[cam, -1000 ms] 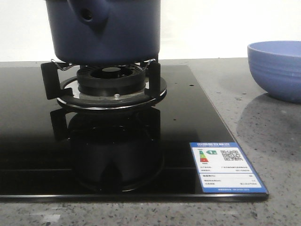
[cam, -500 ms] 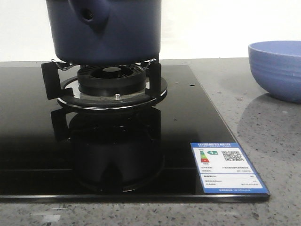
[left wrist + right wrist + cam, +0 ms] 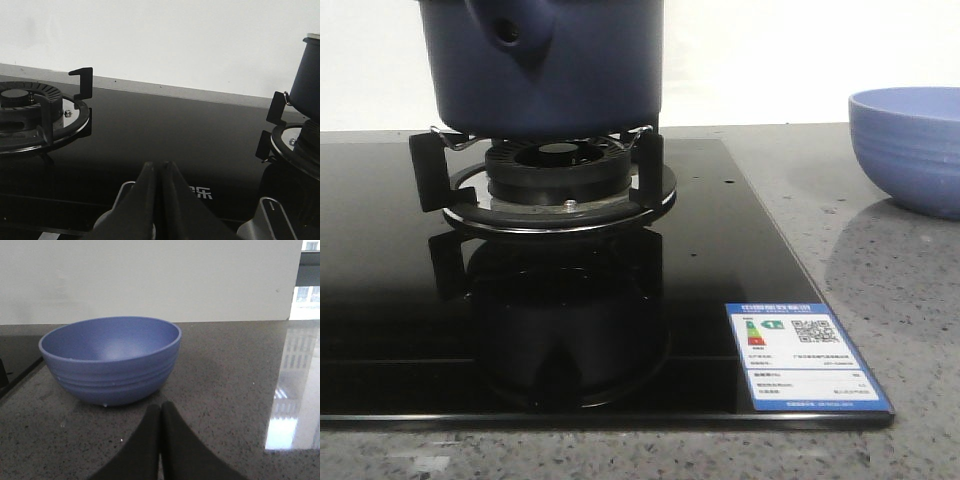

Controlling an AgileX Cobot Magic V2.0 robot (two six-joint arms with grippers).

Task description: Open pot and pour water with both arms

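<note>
Pot sits on burner grate; left gripper and right gripper fingers pressed together, empty; bowl on bench

Dark navy-blue matte pot, upright on the burner's black supports, holed handle socket facing camera

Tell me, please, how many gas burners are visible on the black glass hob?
2: one burner beneath the dark navy-blue cylindrical pot, and one bare burner to its left, seen in the left wrist view. Others may lie outside the frames.

bowl upright on counter | right gripper jaws together
</note>
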